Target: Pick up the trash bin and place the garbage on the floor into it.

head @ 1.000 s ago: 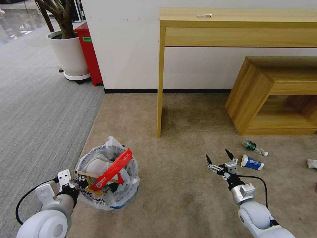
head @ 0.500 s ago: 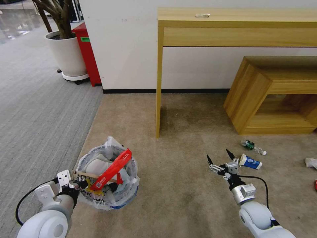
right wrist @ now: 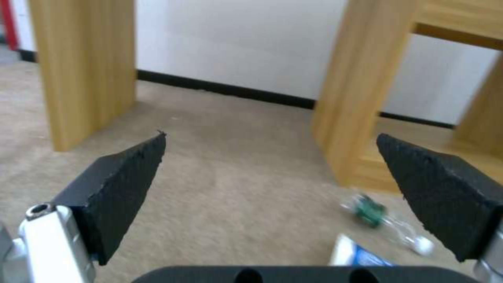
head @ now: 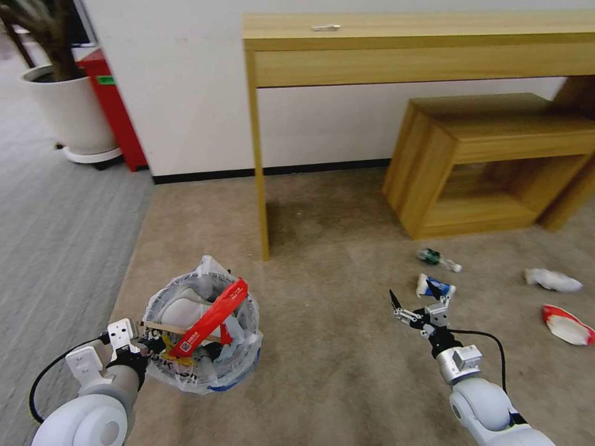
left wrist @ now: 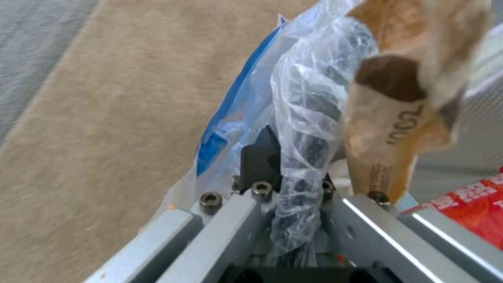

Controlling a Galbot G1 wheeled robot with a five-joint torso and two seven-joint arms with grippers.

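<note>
L tool (head: 144,344) is clamped on the near-left rim of the trash bin (head: 204,334), pinching rim + liner bag (left wrist: 293,118) between its fingers. Bin sits on the floor (head: 322,347) near-left, already stuffed: red wrapper (head: 211,319) lying diagonal over the top, thin wooden stick (head: 162,328) across it, white slipper (head: 186,306) underneath. R tool (head: 414,301) is wide open, holding nothing, hovering low over the carpet w/ one tip just in front of the blue-white cup (head: 434,286).

Step in hand, my read: turning right, both arms held still. To do well: centre the cup between the fingers, come in across its short axis since it lies on its side and would prob roll; close gently, paper-type wall likely crushes. Keep L grip steady so bin doesn't tip; load is piled high and the wrapper sticks out past the rim.

Rest of garbage on R side: tiny bottle (head: 438,258), clear plastic w/ green label, just beyond the cup; white tissue (head: 553,280), crumpled and soft, farther R; red-white paper cup (head: 567,324), flattened, near-R edge.

Textures: carpet beige short pile, grippy. Liner is crinkly translucent film w/ blue patch, slippery. R tool's fingers (right wrist: 112,188) are black wedge-shaped pads, rough foam-like faces. Light wood desk (head: 403,37) stands far behind.
</note>
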